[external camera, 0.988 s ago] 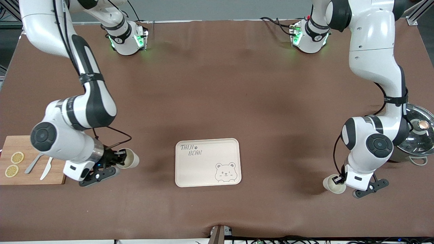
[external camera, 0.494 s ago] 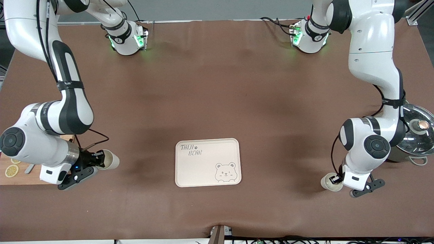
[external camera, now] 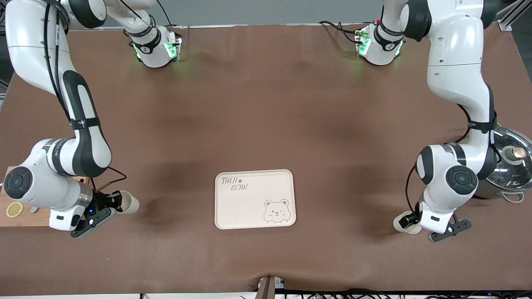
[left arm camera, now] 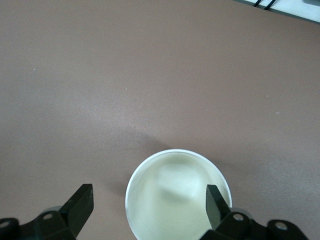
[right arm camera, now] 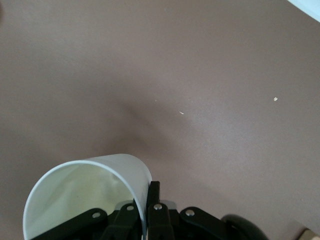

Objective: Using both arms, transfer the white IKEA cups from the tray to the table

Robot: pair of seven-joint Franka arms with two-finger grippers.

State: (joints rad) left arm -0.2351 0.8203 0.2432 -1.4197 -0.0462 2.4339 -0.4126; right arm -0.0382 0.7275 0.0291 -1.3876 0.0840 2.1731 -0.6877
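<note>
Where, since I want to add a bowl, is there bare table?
The broad bare table between the arm bases and the bear tray is free, as are the strips beside it. Crowded: the right gripper holding a cup by the cutting board; the left gripper at the other cup near the pot.

The table (external camera: 266, 104) is covered in plain matte brown. Lower centre of the front view lies a cream tray (external camera: 232, 211) printed in grey with two short lines of lettering and a line-drawn bear face. Both cups, one at lower left (external camera: 128, 203) and one at lower right (external camera: 400, 223), are plain off-white. At the left edge, a light tan wooden board (external camera: 25, 219) carries a yellow lemon slice (external camera: 14, 209). At the right edge, a silver pot (external camera: 510, 166) has a clear glass lid with a coppery knob.
</note>
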